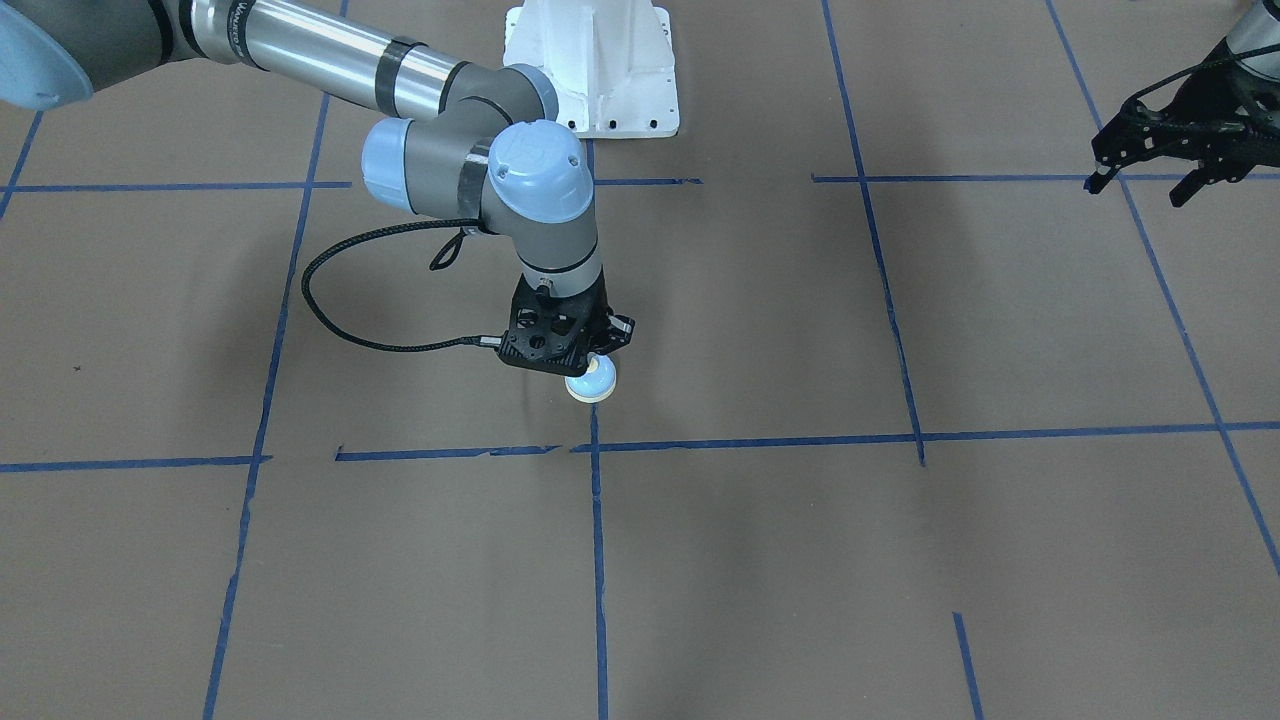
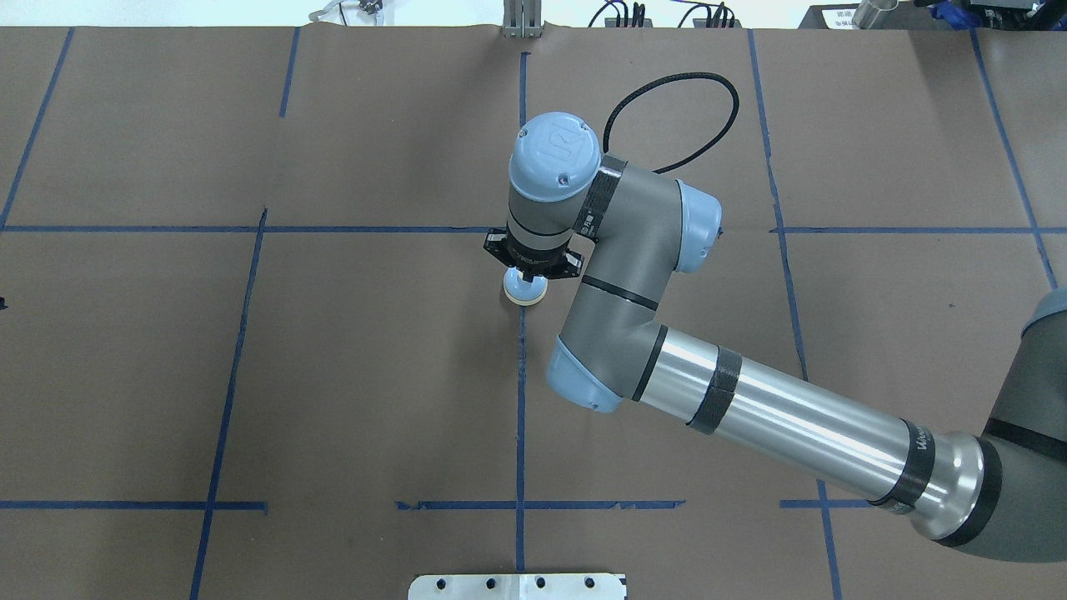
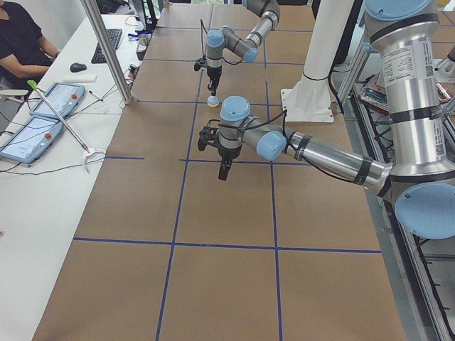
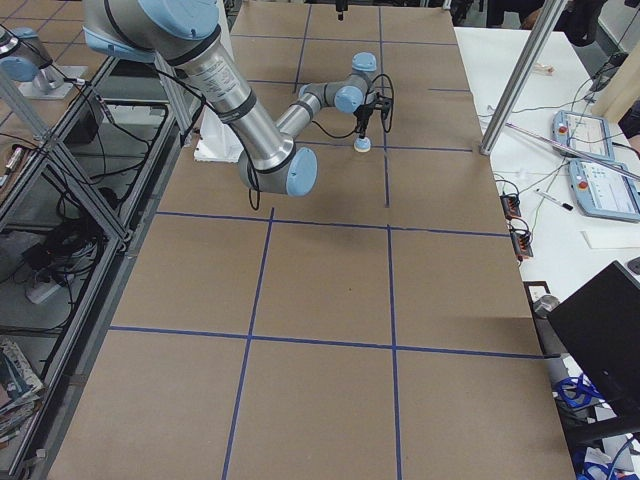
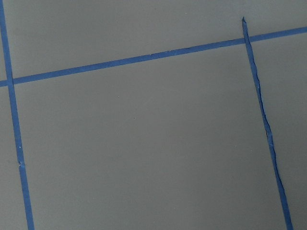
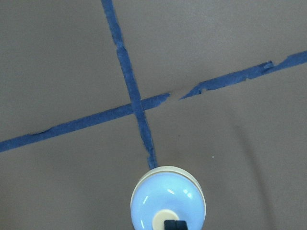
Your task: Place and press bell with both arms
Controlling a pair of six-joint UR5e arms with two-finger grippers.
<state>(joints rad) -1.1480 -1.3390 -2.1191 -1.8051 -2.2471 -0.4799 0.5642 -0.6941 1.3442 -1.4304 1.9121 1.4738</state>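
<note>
The small light-blue bell (image 1: 592,381) with a cream rim stands on the brown table near where two blue tape lines meet. It also shows in the overhead view (image 2: 525,289) and the right wrist view (image 6: 168,199). My right gripper (image 1: 588,362) points straight down over it. Its shut black fingertips (image 6: 173,224) rest on the cream button. My left gripper (image 1: 1140,190) hangs open and empty above the table, far off to the robot's left. The left wrist view shows only bare table and tape.
The white pedestal (image 1: 595,65) stands at the robot's side of the table. Blue tape lines (image 1: 597,560) divide the brown surface. In the exterior left view a seated person (image 3: 18,39) and tablets (image 3: 43,106) are at a side desk beyond the table.
</note>
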